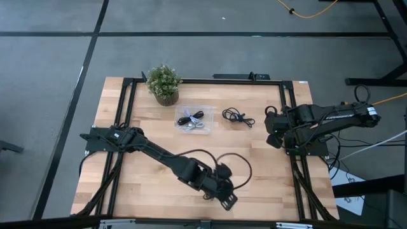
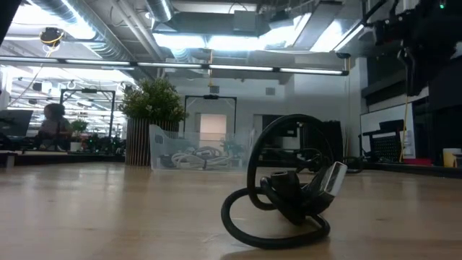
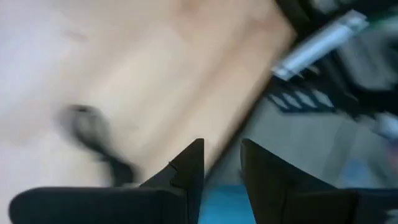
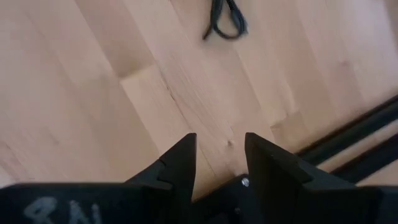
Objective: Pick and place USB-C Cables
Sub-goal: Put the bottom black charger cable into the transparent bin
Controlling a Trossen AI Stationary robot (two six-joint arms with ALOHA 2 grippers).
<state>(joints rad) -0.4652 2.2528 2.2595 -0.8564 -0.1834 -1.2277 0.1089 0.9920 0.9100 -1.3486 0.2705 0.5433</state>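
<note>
- Three USB-C cable lots: thin coiled cables, black and pale, in clear plastic tray (image 1: 205, 115); one loose black cable (image 1: 236, 116) just beside it, another near the front edge, on planked wood table (image 1: 146, 184).
- Potted plant (image 1: 164, 83) near tray; office room beyond.
- Left gripper (image 1: 227, 200) at near table edge, fingers parted, empty.
- Right gripper (image 4: 219, 163) at right edge, parted, empty; loose cable lies ahead.

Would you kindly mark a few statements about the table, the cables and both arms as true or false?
1. A clear tray beside the potted plant holds cables. True.
2. A black cable lies loose on the table right of the tray. True.
3. The right tool grips that cable. False: it is open and empty, near the table's right edge.
4. The left tool hovers over the tray. False: it is near the table's front edge.
</note>
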